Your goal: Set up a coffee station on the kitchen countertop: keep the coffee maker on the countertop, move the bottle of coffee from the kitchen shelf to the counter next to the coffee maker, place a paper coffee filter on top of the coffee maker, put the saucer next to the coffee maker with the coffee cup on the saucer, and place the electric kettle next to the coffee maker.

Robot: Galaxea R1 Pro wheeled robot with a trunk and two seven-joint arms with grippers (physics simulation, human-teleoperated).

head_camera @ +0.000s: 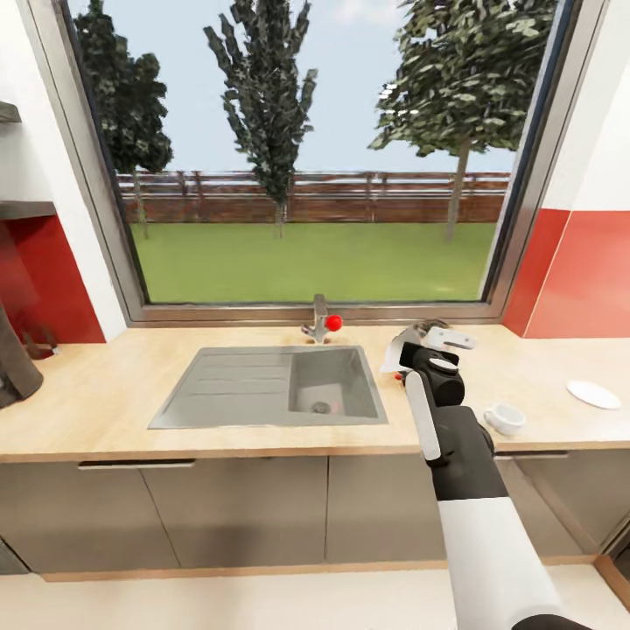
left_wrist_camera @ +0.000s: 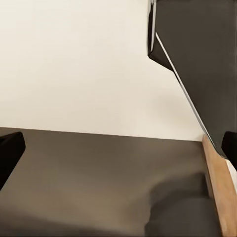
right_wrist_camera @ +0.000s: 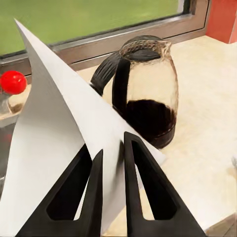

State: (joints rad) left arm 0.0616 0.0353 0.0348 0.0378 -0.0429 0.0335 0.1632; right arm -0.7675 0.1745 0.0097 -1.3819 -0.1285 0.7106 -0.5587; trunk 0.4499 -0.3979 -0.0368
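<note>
My right gripper (right_wrist_camera: 112,143) is shut on the white paper coffee filter (right_wrist_camera: 59,128), held above the kitchen countertop (head_camera: 105,394) just right of the sink; the head view shows the gripper (head_camera: 404,352) and the filter (head_camera: 393,357). Right behind the filter stands the glass bottle of coffee (right_wrist_camera: 148,98) near the window sill. The white coffee cup (head_camera: 505,418) sits on the counter beside my right forearm, apart from the saucer (head_camera: 594,394) farther right. My left gripper (left_wrist_camera: 118,148) is open beside dark cabinet fronts.
A steel sink (head_camera: 271,385) with a red-knobbed faucet (head_camera: 324,322) is set in the counter under a big window. A dark bulky shape (head_camera: 13,367) stands cut off at the far left; I cannot tell whether it is the coffee maker. Grey shelf boards (head_camera: 22,210) hang above it.
</note>
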